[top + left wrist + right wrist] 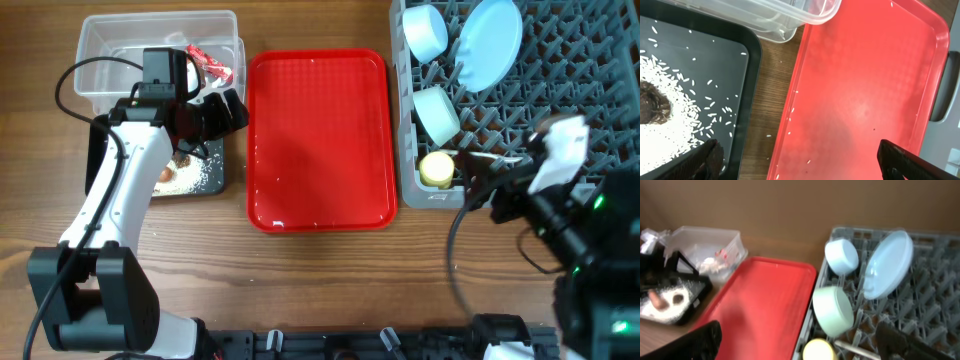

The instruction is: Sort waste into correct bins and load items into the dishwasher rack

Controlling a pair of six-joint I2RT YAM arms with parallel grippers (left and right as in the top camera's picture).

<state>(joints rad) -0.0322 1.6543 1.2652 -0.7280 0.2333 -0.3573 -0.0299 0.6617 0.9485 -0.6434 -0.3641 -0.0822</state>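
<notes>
The grey dishwasher rack on the right holds the pale blue plate, pale blue bowl, mint-green bowl, yellow cup and white spoon. The clear bin holds the red-and-white wrapper. The black bin holds rice, the brown lump and the carrot. My left gripper is open and empty over the gap between black bin and red tray. My right gripper is open and empty near the rack's front left corner.
The flat red tray lies between the bins and the rack, with a few loose rice grains on it. A few grains lie on the wooden table beside the black bin. The left arm crosses over the black bin.
</notes>
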